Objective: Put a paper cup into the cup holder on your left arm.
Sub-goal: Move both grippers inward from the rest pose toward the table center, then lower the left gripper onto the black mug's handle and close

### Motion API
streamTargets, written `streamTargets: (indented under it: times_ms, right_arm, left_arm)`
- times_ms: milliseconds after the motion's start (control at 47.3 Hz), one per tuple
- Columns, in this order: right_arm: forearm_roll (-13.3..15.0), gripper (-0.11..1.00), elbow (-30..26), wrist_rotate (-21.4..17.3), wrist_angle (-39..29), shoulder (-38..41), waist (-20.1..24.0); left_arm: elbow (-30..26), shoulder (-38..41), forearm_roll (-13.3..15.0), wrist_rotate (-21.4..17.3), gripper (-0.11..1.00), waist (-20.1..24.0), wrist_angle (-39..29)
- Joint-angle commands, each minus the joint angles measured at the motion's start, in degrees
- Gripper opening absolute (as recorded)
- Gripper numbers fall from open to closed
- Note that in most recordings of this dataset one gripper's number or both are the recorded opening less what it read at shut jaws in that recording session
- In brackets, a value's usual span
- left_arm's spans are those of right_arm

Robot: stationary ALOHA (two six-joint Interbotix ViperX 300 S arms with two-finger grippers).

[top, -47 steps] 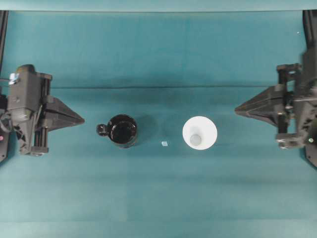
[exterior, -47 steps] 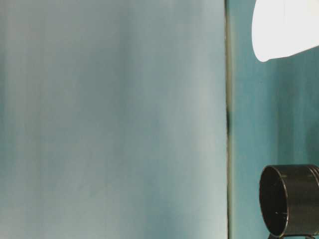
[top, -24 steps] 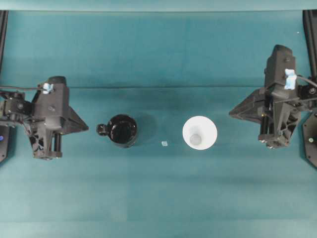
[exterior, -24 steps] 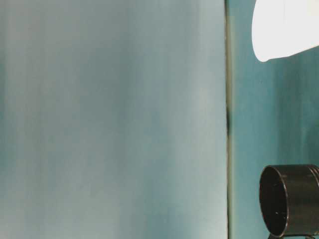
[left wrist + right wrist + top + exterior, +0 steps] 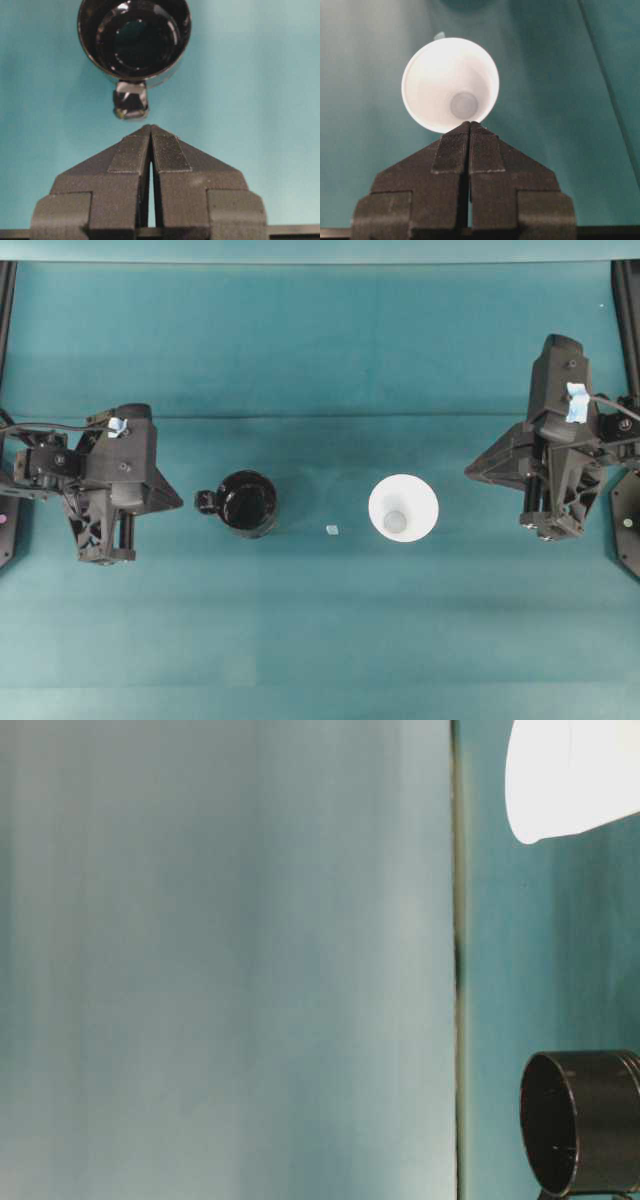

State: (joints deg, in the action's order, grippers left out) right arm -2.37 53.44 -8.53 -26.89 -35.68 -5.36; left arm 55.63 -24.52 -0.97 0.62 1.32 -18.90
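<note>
The white paper cup stands upright on the teal cloth, right of centre; its bright rim also shows in the right wrist view and at table level. The glossy black cup holder stands left of centre, its small handle pointing left toward my left gripper. That gripper is shut and empty, its tip a short way from the handle. My right gripper is shut and empty too, tip just short of the cup's near rim.
A tiny pale scrap lies on the cloth between holder and cup. Black frame posts stand at the far left and far right. A pale blurred panel fills most of the table-level view.
Both arms have turned and come down a little. The left gripper's tip has edged right toward the holder's handle; the right one shifted slightly. Cup and holder have not moved.
</note>
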Motion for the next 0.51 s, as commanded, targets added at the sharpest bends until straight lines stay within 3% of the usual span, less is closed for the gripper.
streamTargets:
  times_ms: [0,127,360,423,486]
  right_arm:
    - [0.1,-0.02,-1.5,-0.5,0.1,-0.1,-0.1]
    - [0.1,-0.02,-1.5,-0.6,-0.6,-0.1,-0.1]
    - [0.0,-0.02,-1.5,-0.5,-1.4,-0.1,-0.1]
    - [0.0,-0.02,-1.5,-0.5,-1.4,-0.1,-0.1]
    - [0.0,-0.02,-1.4,-0.5,-1.4,-0.1,-0.1]
  left_arm:
    - [-0.1,0.3,-0.2,0.0,0.04,0.1,0.7]
    - [-0.4,1.0,-0.2,0.7,0.25,0.7,1.2]
    - [-0.5,3.5,-0.2,2.2,0.9,2.9,2.2]
    - [-0.5,4.5,-0.1,2.9,0.96,3.2,2.5]
    - [-0.5,5.4,-0.2,3.4,0.94,3.2,3.1]
